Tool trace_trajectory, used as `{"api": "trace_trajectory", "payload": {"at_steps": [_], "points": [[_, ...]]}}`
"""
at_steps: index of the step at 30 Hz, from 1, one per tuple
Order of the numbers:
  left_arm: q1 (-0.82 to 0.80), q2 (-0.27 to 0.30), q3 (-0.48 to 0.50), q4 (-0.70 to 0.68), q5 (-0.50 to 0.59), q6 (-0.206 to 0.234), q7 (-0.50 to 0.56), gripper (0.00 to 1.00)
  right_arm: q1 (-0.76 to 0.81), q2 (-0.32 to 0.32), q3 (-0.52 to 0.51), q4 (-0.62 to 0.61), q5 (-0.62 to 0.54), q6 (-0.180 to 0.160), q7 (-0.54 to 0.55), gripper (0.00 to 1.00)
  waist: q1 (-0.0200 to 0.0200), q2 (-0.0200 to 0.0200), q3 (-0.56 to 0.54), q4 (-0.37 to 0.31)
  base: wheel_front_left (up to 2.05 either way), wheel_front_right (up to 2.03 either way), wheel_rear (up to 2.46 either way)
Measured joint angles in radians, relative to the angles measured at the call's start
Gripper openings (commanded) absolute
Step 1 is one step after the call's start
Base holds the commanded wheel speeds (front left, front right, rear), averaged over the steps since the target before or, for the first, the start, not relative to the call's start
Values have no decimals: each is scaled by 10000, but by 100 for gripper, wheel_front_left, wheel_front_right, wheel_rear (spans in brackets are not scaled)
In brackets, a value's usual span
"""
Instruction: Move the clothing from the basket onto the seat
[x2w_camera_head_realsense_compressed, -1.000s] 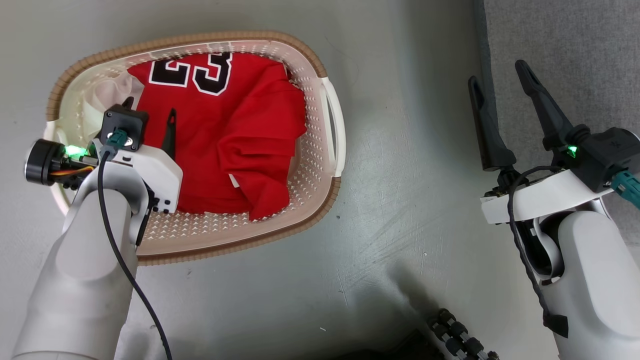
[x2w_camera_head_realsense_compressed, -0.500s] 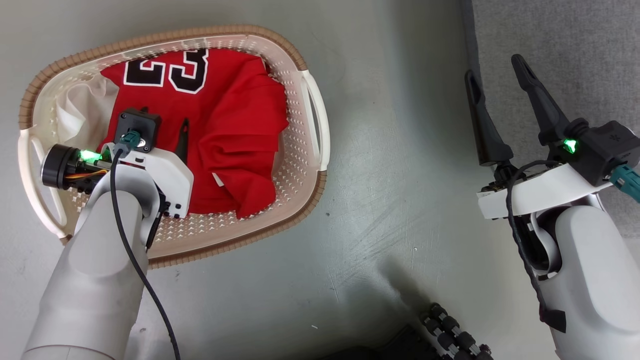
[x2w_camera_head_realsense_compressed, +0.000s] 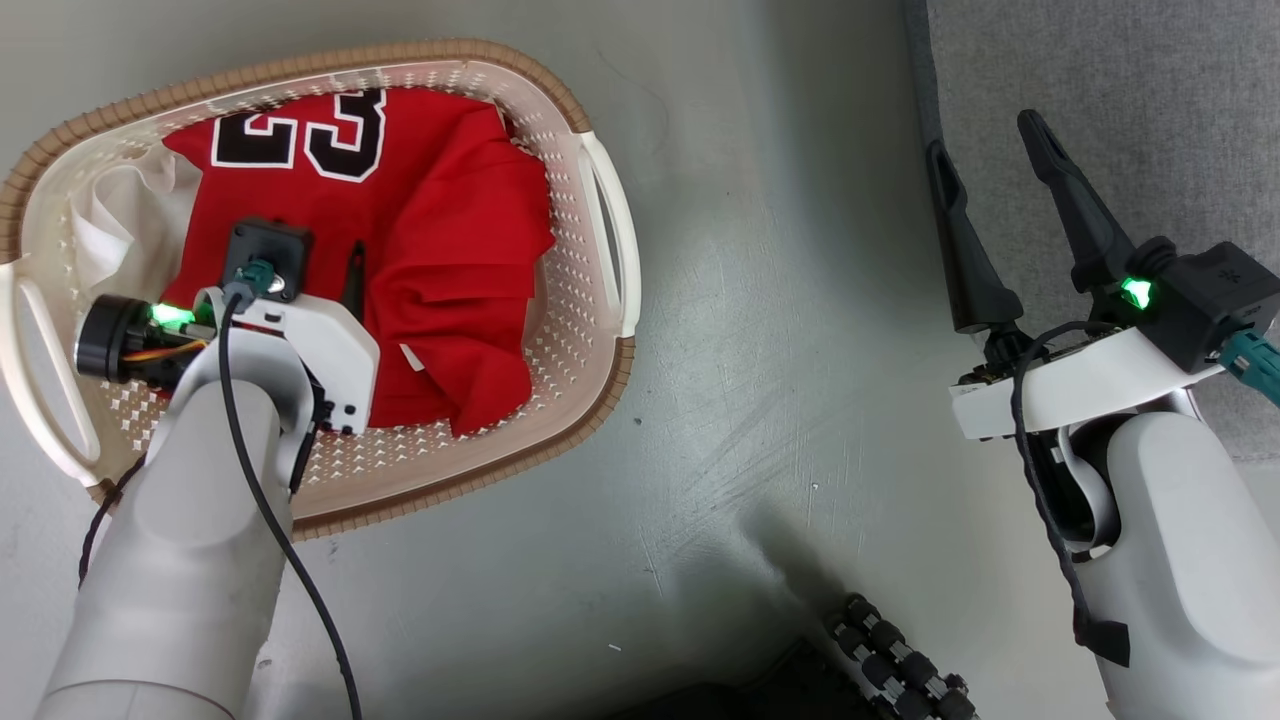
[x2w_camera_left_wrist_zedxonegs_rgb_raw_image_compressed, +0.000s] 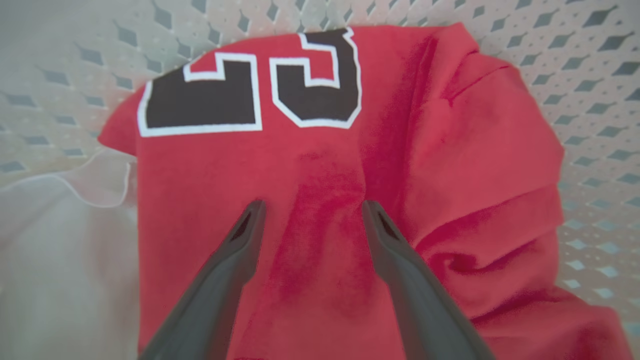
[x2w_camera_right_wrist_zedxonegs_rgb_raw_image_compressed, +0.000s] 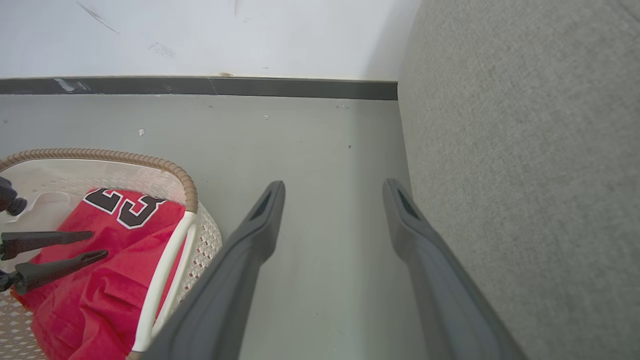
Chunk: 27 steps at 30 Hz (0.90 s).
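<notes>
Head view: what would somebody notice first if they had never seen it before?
The bright red shirt with a big dark 23 catches the eye first, crumpled in the cream basket on the grey floor at the left. The left tool is open and points down at the shirt. The right tool is open too, by the edge of the grey sofa at the right.

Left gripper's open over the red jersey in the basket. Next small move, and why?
Probably lower the left gripper and close it on the clothing. Its jaws stand open with the tips on either side of a raised fold in the red fabric, nothing is pinched yet, and the clothing lies in the basket. I cannot tell whether the tips touch the cloth.
</notes>
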<state>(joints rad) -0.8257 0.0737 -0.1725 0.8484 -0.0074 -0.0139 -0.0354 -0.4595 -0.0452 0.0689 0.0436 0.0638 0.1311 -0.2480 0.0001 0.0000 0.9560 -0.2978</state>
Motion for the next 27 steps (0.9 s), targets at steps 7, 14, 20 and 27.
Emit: {"api": "trace_trajectory", "payload": {"at_steps": [7, 14, 20, 27], "points": [[-266, 146, 33, 123, 4, 146, -2, 95, -1, 10, 31, -40, 104, 0, 0, 100, 0, 0, 138, -120, 0, 0, 0], [-356, 169, 73, 291, 4, 215, -29, 75, -1, 12, 46, -82, 178, 0, 0, 100, 0, 0, 253, -225, 0, 0, 0], [-496, 226, 98, 399, 6, 291, -194, 49, -1, 13, 69, -113, 205, 0, 0, 100, 0, 0, 326, -263, 0, 0, 0], [-545, 232, 94, 593, 17, 337, -278, 42, -1, 17, 81, -138, 232, 0, 0, 100, 0, 0, 381, -311, 0, 0, 0]]}}
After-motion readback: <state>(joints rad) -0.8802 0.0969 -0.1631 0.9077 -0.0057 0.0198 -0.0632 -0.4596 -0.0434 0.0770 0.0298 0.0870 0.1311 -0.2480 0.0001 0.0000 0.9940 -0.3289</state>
